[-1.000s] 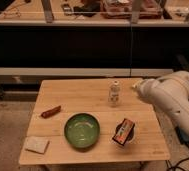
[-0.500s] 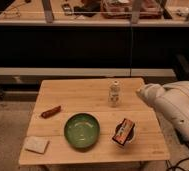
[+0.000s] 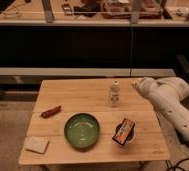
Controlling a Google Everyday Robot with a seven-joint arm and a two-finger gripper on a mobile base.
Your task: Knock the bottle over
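I see a pale wooden table (image 3: 83, 95) on speckled grey floor (image 3: 8, 127). Behind it runs a dark cabinet front (image 3: 63, 47), with a cluttered wooden counter (image 3: 18, 12) above.

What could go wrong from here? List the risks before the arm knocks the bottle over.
1. The claw hangs to the right of the bottle, apart from it, over the table's far right corner. A sweep that is too high might only clip the cap.
2. A hard push could send the bottle rolling across the table, perhaps into the green bowl.

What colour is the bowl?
Round bowl: green, camera view. Gripper beside small pale plastic bottle.
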